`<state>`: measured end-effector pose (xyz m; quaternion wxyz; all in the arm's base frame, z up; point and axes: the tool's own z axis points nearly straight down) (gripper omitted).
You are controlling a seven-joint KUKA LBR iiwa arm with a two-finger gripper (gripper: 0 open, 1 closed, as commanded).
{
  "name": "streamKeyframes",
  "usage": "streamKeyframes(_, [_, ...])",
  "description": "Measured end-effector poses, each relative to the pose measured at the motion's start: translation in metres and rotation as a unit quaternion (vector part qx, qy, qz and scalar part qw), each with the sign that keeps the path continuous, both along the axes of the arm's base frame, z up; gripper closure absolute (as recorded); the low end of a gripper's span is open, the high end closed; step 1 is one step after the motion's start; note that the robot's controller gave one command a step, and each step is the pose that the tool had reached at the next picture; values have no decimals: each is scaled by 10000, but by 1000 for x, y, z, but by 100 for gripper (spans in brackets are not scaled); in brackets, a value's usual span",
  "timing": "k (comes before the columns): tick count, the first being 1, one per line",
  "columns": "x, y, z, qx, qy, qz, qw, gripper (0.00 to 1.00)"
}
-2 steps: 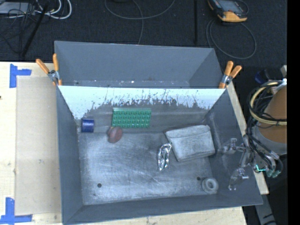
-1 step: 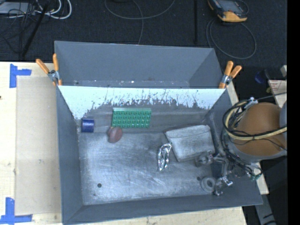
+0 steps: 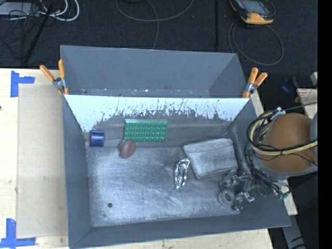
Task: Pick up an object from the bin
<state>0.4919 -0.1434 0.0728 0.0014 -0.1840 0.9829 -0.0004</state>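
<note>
Gripper (image 3: 234, 192) beside one grey pad (image 3: 210, 157), one clip (image 3: 181, 173).

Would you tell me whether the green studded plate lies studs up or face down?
Studs up: rows of studs show across the upward face of the green plate.

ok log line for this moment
gripper in lower-right corner of grey metal bin | nearest: flat grey block, silver metal clip | left: green studded plate, blue cylinder

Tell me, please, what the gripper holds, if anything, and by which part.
Cannot tell; the gripper sits low beside the grey pad.
</note>
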Motion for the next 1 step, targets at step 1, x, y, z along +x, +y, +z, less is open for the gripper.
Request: streamKeyframes(1, [-5, -9, 137, 7, 15, -49, 10000, 100])
